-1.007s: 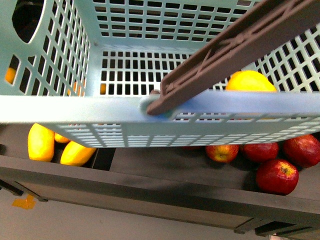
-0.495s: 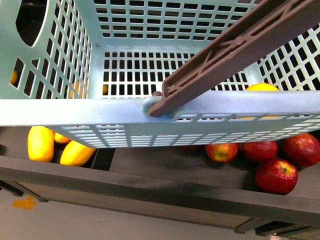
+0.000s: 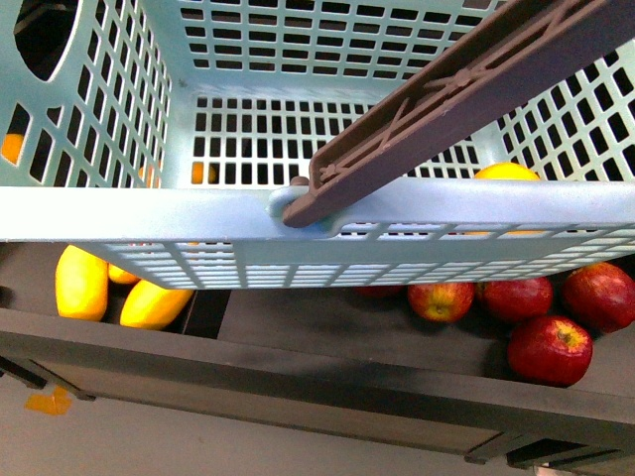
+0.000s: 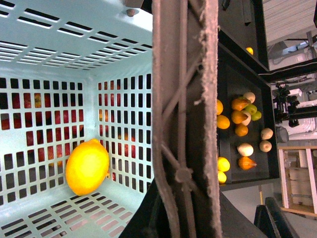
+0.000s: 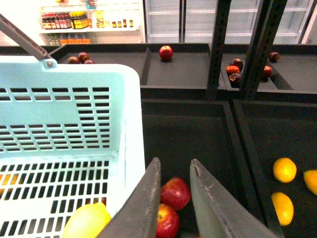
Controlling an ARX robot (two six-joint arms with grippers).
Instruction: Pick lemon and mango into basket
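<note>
**Front view:** The basket [image 3: 89, 213] fills the top of the picture and hangs up in the air. Its brown handle [image 3: 446, 109] runs from the middle to the upper right. The lemon [image 3: 506, 171] peeks over the near rim on the right, so it is inside. The mango [image 3: 81, 283] lies in the lower left, in a dark tray [image 3: 298, 372], with more yellow ones touching it. Red apples [image 3: 551, 349] sit in the lower right. No claw shows here.

**Left wrist view:** The handle goes straight down the middle. The left claw [image 4: 188, 201] has a dark finger on each side of it at the bottom, closed on it. The lemon rests low on the left, inside the basket.

**Right wrist view:** The right claw [image 5: 174, 163] is at the bottom middle. Its gap is narrow and it holds nothing. Apples lie right under it, and the basket is on the left.

I think the lemon part is done and the mango is next. The right claw needs to go over to the mango, open wider and grab it around its middle.
</note>
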